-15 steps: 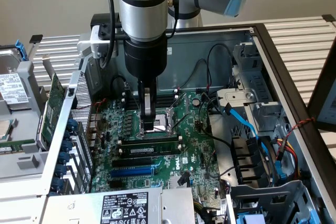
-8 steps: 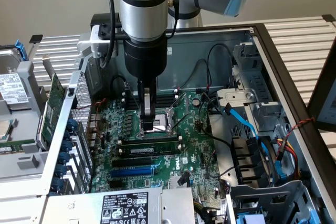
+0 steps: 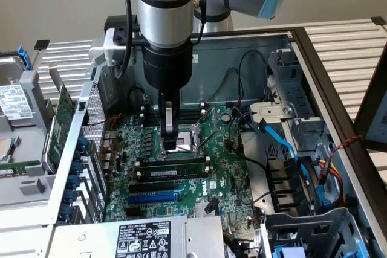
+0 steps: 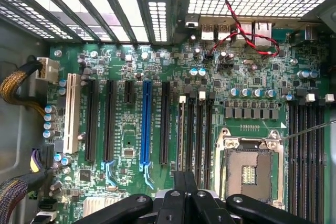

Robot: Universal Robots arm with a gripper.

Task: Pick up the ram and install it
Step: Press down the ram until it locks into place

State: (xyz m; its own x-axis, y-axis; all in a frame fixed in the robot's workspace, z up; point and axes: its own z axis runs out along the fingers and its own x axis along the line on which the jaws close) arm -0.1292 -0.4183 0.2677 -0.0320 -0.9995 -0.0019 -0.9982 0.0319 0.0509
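Over the middle of the open grey metal computer case (image 3: 314, 77), the dark two-fingered gripper (image 3: 171, 143) hangs straight down from the silver arm. Its fingers are pressed together with nothing visible between them, and their tips stand just above the green motherboard (image 3: 230, 167), beside the square metal processor socket (image 3: 196, 134).

The ram (image 3: 172, 173), a long thin green stick with a white label strip, lies along the bank of black memory slots just in front of the fingertips, on the side nearer the exterior camera. It looks to be standing in a slot, not in the gripper's hold; whether it is fully seated and its end latches have caught, I cannot tell.

From the wrist, the gripper (image 4: 184, 198) looks down on the narrow black memory slots (image 4: 194, 129) with their white end clips, and on the socket (image 4: 247, 169) alongside.

As I judge it, the work is at the seating stage. To do it well, any push should come squarely on the stick's top edge, straight down along the slot line, since a sideways lean could twist the board or bend the slot walls. The closed fingers make a narrow pressing tool, so they must sit centred on the thin edge, clear of the neighbouring slots and the socket frame
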